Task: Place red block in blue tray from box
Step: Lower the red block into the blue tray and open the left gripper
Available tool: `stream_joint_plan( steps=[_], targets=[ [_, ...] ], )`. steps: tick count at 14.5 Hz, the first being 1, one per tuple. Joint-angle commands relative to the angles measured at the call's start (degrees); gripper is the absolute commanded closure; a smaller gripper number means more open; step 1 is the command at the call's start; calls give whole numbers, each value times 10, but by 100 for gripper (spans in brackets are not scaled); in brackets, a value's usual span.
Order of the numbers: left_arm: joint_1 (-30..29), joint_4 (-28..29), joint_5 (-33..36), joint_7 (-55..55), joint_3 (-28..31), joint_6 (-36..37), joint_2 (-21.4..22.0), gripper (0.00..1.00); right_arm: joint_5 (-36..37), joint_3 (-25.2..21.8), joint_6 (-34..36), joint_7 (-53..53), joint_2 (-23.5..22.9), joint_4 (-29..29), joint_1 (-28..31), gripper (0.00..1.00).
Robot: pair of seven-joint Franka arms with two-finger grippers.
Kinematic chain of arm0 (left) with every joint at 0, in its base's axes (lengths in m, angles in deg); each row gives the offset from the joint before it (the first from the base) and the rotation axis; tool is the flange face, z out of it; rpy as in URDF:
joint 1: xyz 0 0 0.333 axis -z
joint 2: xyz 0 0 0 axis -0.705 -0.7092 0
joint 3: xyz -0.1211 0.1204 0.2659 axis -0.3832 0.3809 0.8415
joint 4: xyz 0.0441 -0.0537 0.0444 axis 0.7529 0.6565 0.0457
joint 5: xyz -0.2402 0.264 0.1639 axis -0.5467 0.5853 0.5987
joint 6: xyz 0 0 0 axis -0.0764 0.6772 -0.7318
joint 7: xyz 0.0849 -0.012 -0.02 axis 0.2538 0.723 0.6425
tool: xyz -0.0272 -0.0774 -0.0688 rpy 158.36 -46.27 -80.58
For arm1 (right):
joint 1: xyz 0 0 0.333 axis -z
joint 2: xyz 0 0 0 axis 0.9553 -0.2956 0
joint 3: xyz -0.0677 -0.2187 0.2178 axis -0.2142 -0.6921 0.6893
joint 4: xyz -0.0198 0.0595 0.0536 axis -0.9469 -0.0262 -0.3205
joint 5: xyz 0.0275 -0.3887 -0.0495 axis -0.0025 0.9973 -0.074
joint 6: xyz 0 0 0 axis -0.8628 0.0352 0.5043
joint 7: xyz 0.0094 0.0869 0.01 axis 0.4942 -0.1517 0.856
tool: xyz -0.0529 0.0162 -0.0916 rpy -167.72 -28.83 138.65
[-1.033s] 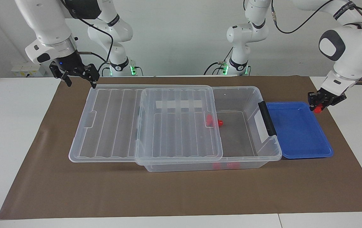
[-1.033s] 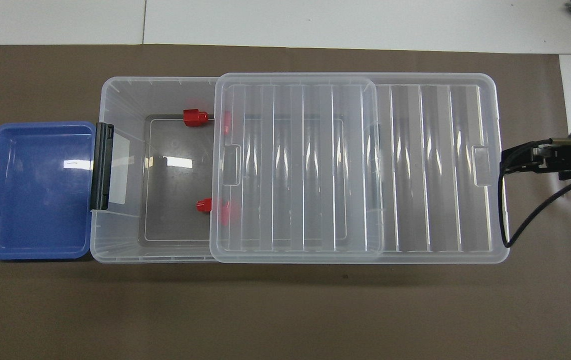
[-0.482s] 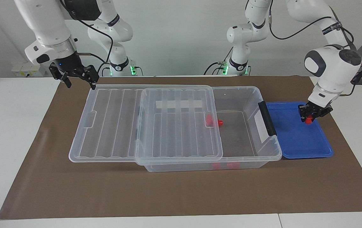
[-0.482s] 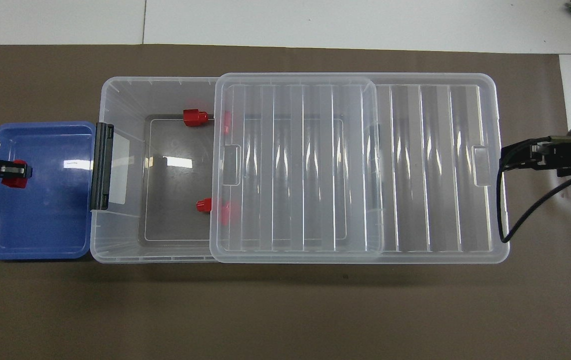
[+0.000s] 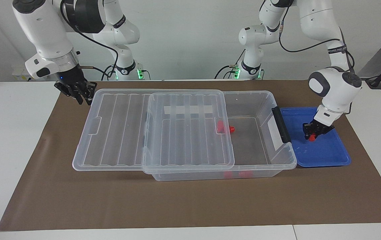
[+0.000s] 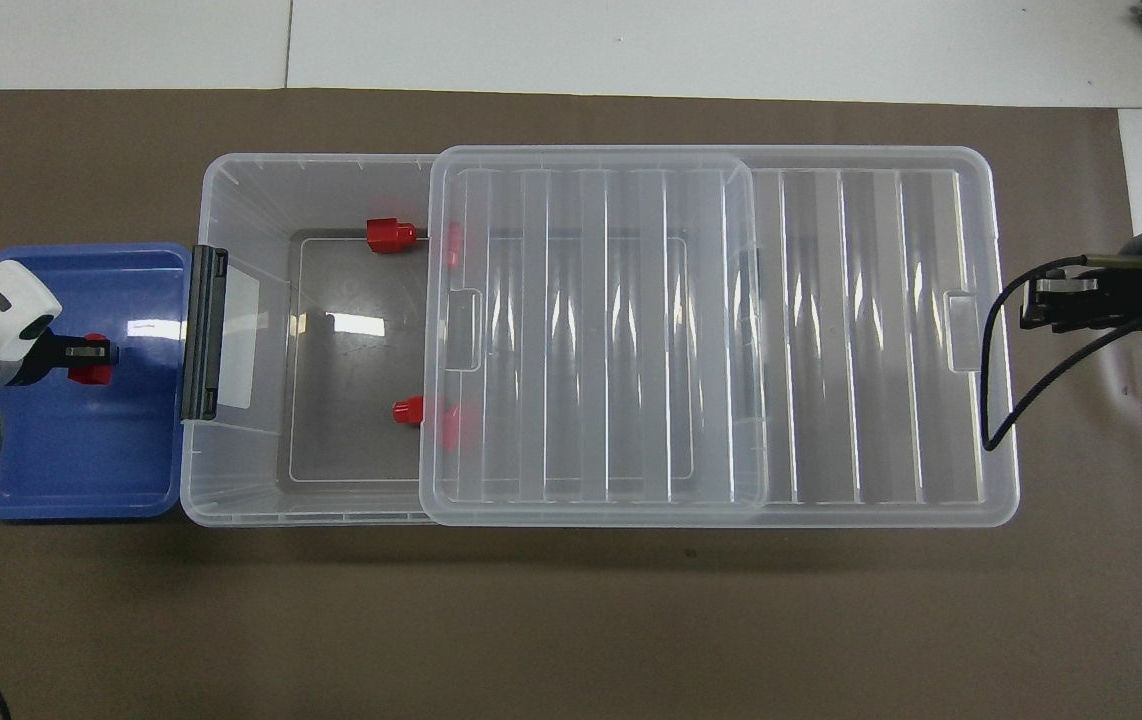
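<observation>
Gripping the red block [image 5: 312, 137] between its fingertips, the left gripper [image 5: 313, 134] is seen low inside the blue tray [image 5: 324, 156], the block at or just above the tray floor; contact with the floor cannot be told. In the overhead view the block [image 6: 91, 361] is placed over the tray's middle, toward the box's black clip handle [image 6: 203, 333]. The tray [image 6: 81, 470] is set on the brown mat [image 5: 177, 203] against the handle end of the clear box [image 5: 260, 100], at the left arm's end of the table.

The box is left partly uncovered: its ribbed lid [image 5: 117, 130] is slid toward the right arm's end. Two more red pieces are seen on the box floor at the lid's edge, one [image 6: 391, 234] by the wall farther from the robots, the other [image 6: 411, 410] nearer to them.

The right gripper [image 5: 80, 94] is held near the middle of the lid's edge at the right arm's end of the table, nothing in it; whether its fingers are apart or together cannot be told.
</observation>
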Motion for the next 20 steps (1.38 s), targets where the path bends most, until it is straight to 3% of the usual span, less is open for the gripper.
stream_joint_plan(
  steps=[1, 7, 8, 9, 10, 13, 17, 20],
  targets=[
    [-9, 27, -11, -22, -5, -51, -13, 100, -8, 4, -61, 32, -14, 28, 30, 100],
    [-11, 29, -11, -23, -5, -66, -19, 99, -32, 4, -154, 48, -72, 49, 66, 100],
    [-10, 29, -11, -24, -5, -65, -19, 76, -32, 4, -161, 52, -80, 48, 67, 100],
    [-10, 28, -11, -24, -5, -62, -19, 25, -32, 4, -167, 53, -88, 47, 67, 100],
    [-10, 27, -11, -24, -5, -58, -19, 0, -32, 4, -169, 53, -91, 46, 67, 100],
    [-10, 9, -11, -29, -5, -25, -11, 0, -32, 4, -162, 53, -91, 47, 60, 100],
    [-6, -115, -11, -24, -6, 197, 28, 0, -32, 5, -153, 54, -89, 47, 53, 100],
    [-3, -182, -11, -21, -7, 305, 51, 0, -32, 5, -141, 67, -82, 47, 24, 100]
  ],
)
